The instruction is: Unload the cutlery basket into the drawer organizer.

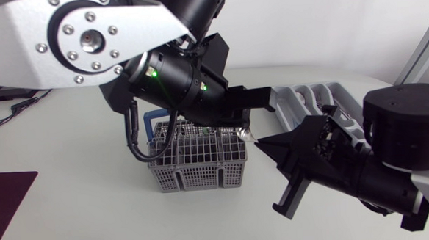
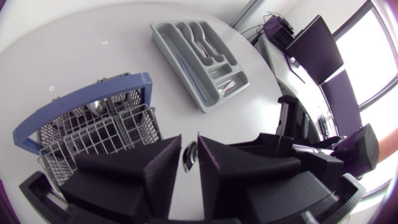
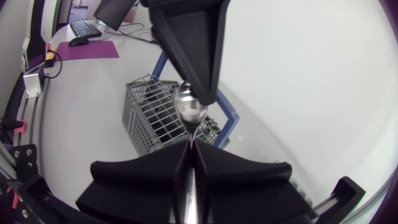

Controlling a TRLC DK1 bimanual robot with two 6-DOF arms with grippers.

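White table (image 1: 72,208): grey cutlery basket (image 1: 198,165) mid-table, drawer organizer (image 2: 199,59) well apart from it. Our right gripper (image 3: 189,146) is clamped tight on a spoon (image 3: 191,109) by its handle, beside the basket. Our left gripper (image 2: 189,138), narrowly parted, grips nothing; the spoon bowl sits at its tips.

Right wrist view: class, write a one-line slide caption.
Matte black right gripper shut on the handle of a silver metal spoon, grey wire cutlery basket beyond it.

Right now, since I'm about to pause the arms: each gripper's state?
Left gripper: at the spoon bowl; cannot be told.
Right gripper: closed on the spoon.
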